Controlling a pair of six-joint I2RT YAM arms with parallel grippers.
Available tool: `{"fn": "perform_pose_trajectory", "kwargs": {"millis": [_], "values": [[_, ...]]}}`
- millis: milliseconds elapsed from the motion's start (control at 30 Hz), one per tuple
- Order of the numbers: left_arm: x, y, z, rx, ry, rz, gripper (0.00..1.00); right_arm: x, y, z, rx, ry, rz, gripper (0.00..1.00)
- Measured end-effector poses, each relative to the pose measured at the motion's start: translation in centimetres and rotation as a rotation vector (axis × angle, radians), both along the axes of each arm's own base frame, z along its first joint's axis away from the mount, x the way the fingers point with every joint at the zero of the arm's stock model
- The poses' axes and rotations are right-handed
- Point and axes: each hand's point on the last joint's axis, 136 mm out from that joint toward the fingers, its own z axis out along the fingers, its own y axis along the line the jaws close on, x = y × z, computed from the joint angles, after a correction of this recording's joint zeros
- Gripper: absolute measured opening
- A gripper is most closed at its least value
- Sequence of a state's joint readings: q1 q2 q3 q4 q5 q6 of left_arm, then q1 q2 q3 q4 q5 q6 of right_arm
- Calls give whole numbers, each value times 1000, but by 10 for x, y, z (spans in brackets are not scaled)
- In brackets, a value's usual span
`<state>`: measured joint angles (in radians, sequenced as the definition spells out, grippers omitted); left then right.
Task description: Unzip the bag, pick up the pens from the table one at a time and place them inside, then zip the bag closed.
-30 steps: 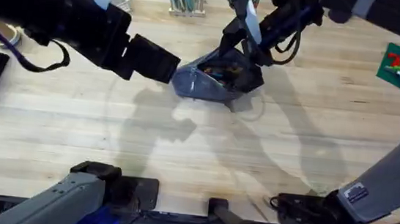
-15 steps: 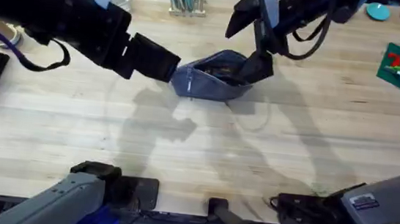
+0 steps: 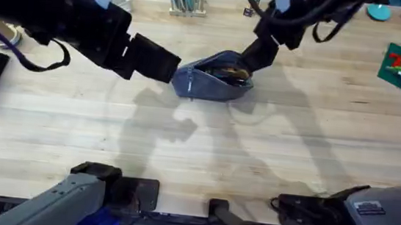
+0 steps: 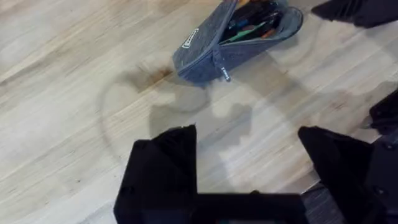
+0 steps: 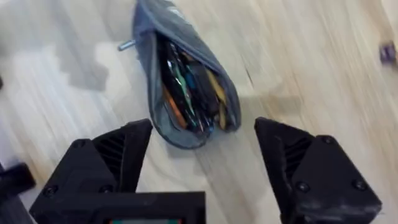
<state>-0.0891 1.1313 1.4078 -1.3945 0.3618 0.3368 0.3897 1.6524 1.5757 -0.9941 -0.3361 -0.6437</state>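
**Right arm lifts clear of the open pouch; the pens are in, the zip is left**

The oblong blue-grey fabric pouch (image 3: 215, 75) lies on its side in the upper middle of the overhead frame, its top zipper wide open and a bundle of coloured pens (image 5: 189, 93) showing inside: orange, green, yellow and dark barrels packed together. Its small metal zipper pull (image 5: 126, 45) sticks out at one end of the mouth.

A second ago the right arm's black fingers were down at the far end of the pouch, right in the opening. Half a second ago they were rising, and now the right gripper (image 5: 202, 158) hangs above the bag with its fingers spread apart and nothing between them. So whatever it carried has been let go into the pouch.

The left gripper (image 4: 249, 168) has not shifted: it sits beside the pouch's other end, toward the left of the overhead frame, fingers released and apart, not touching the fabric in its own wrist view.

I see no loose pen on the pale butcher-block wooden desk (image 3: 197, 149) around the bag. To my eye the filling looks finished, and the next job is getting hold of that pull and drawing the zipper shut, likely with one arm steadying the pouch.
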Motion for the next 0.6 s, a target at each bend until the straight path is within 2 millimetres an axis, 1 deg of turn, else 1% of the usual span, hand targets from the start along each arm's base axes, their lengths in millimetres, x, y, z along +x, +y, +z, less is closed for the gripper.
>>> {"fn": "perform_pose_trajectory", "kwargs": {"millis": [133, 267, 433, 600], "values": [[-1, 0, 1, 4, -10, -9, 995, 1, -13, 6, -26, 11, -139, 998], [-6, 1, 10, 6, -59, -22, 995, -1, -21, 11, -34, 36, -246, 998], [-16, 2, 22, 4, -122, -25, 995, -9, -40, 4, -97, 103, -405, 998], [-19, 4, 25, 14, -142, -19, 995, -24, -54, -3, -147, 194, -522, 997]]}}
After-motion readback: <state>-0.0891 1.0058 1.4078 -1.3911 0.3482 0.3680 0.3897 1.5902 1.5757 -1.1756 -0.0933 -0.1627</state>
